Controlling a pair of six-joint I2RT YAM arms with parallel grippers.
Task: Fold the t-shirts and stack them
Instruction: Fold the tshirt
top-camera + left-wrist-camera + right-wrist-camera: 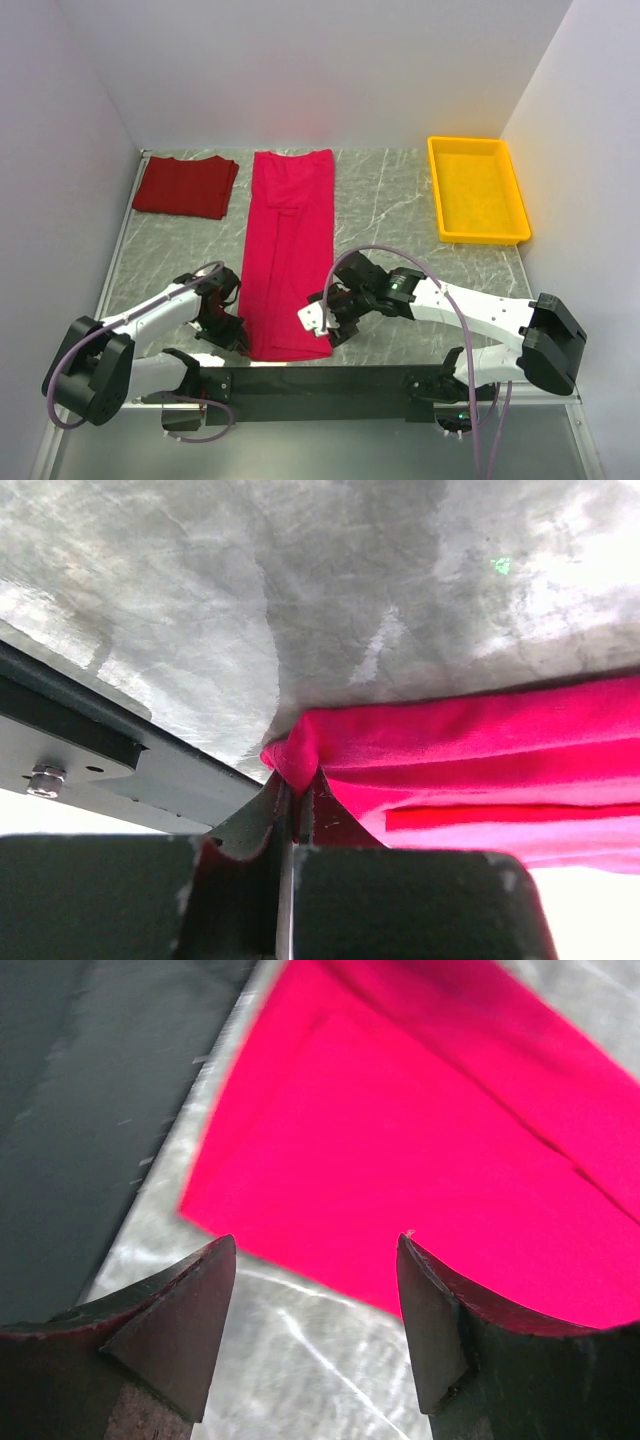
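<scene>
The crimson-pink t-shirt (290,250) lies folded into a long narrow strip down the middle of the table. The darker brick-red t-shirt (186,186) lies folded at the back left. My left gripper (240,338) is shut on the pink shirt's near left corner (295,755), which bunches up between the fingers. My right gripper (318,322) is open and empty, just off the shirt's near right corner; in the right wrist view its fingertips (225,1260) hover over the edge of the pink cloth (420,1160).
A yellow plastic tray (478,188) stands at the back right. The dark base rail (330,378) runs along the near table edge, close in front of the shirt's hem. White walls enclose the table on three sides.
</scene>
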